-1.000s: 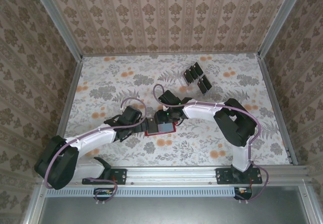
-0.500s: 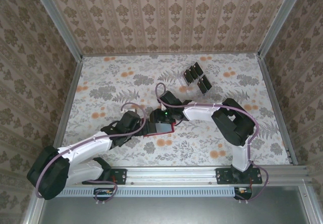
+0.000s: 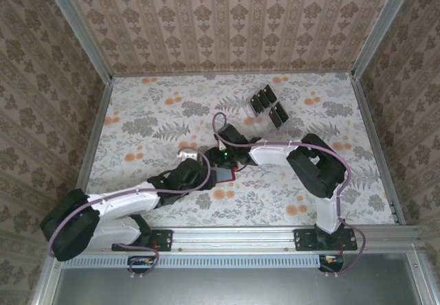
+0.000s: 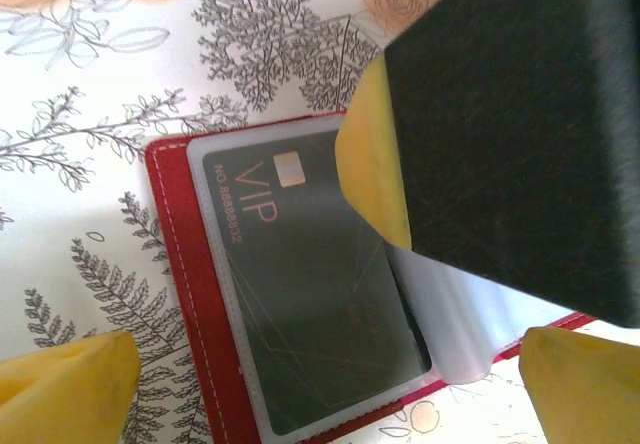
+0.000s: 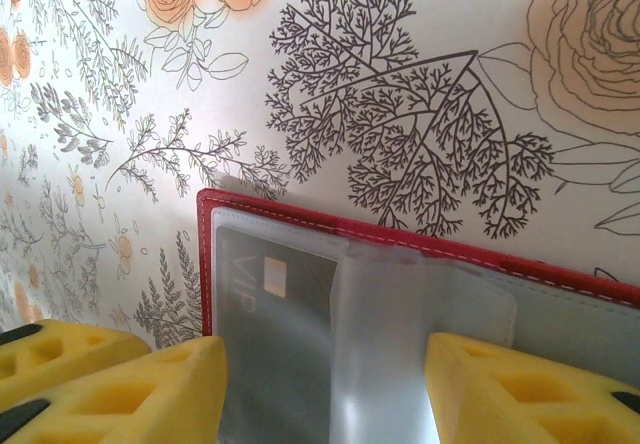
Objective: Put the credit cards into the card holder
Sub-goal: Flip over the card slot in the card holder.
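Note:
The red card holder [image 3: 227, 175] lies open on the flowered table, mid-front. A black credit card [image 4: 300, 294] marked VIP sits inside a clear sleeve on its left page. More credit cards [image 3: 267, 106] stand in a clear rack at the back. My right gripper [image 3: 221, 161] stands over the card holder [image 5: 400, 236], open, its yellow fingers [image 5: 150, 394] straddling the loose clear sleeves [image 5: 400, 344] and the card [image 5: 262, 314]. One of its fingertips [image 4: 375, 164] rests on the card's sleeve. My left gripper [image 4: 325, 394] hovers wide open over the card holder [image 4: 185, 294].
The clear slotted rack [image 3: 256, 102] stands at the back, right of centre. Patterned walls close in the table on three sides, with a metal rail [image 3: 275, 236] along the near edge. Both arms crowd around the card holder.
My left gripper has swung right and closer, and is over the card holder's left side now. The right gripper shifted slightly at first, then held still.

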`<state>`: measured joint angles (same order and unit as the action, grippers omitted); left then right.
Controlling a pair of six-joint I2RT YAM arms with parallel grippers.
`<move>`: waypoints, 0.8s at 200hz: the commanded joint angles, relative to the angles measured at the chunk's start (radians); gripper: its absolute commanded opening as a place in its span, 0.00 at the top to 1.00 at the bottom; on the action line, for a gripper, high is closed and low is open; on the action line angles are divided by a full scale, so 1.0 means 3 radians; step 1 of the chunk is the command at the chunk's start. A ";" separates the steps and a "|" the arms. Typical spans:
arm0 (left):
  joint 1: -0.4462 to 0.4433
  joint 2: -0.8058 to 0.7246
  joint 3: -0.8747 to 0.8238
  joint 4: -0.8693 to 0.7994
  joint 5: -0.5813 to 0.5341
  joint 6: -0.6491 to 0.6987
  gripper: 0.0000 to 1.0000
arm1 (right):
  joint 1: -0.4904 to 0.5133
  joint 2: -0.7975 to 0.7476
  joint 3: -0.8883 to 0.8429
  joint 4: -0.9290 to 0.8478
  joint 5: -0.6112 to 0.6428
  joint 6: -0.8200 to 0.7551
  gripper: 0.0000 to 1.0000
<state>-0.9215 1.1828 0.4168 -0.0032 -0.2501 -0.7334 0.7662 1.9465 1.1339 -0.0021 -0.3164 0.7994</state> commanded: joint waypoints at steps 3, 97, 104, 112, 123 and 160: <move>-0.0057 0.0167 0.0154 0.0087 -0.0182 -0.0046 0.00 | 0.0015 0.0098 -0.0092 -0.0031 -0.0060 0.0076 0.43; -0.0088 0.0614 0.0331 -0.0003 -0.0388 -0.0067 0.00 | -0.0013 0.0037 -0.0092 -0.0022 -0.0095 0.0076 0.43; -0.0086 0.0626 0.0319 -0.0022 -0.0401 -0.0089 0.00 | -0.0022 0.0020 -0.0088 -0.0028 -0.0096 0.0073 0.43; -0.0092 0.0634 0.0301 -0.0041 -0.0419 -0.0113 0.00 | -0.0033 0.0003 -0.0078 -0.0036 -0.0100 0.0071 0.43; -0.0092 0.0645 0.0284 -0.0065 -0.0440 -0.0133 0.00 | -0.0042 -0.0021 -0.0063 -0.0052 -0.0101 0.0065 0.42; -0.0090 0.0720 0.0282 -0.0149 -0.0487 -0.0176 0.00 | -0.0073 -0.0112 -0.0037 -0.0090 -0.0116 0.0045 0.42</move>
<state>-0.9424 1.3800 0.5011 -0.0067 -0.3584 -0.7570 0.7547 1.9450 1.1278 0.0120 -0.3363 0.8150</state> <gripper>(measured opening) 0.997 0.575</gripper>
